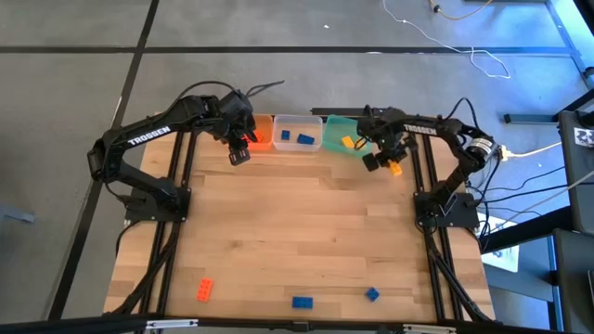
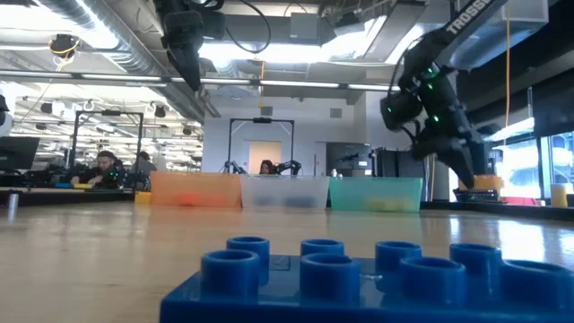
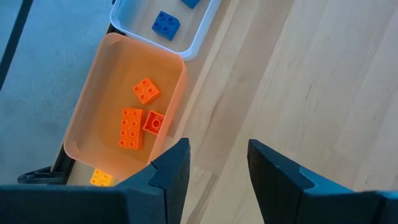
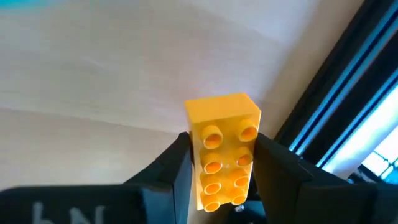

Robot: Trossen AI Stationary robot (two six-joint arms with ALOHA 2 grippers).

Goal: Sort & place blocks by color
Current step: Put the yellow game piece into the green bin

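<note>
Currently a yellow block [image 4: 222, 155] is clamped between the right gripper's [image 4: 222, 177] jaws, just beside the green tub [image 1: 345, 133]; delivery into it is judged next. Left gripper [image 3: 217, 163] is seen empty, jaws apart, beside the orange tub [image 3: 87, 118].

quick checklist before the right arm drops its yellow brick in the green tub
1. Yellow brick held between the right pincer fingers: ok.
2. Right pincer above the green tub: not ok, it is beside the tub over the table.
3. Green tub already holds a yellow brick, colour matches: ok.
4. Left pincer open, empty, out of the way by the orange tub: ok.
5. Bricks left to sort: one orange, two blue, one yellow by the orange tub: not ok.
</note>
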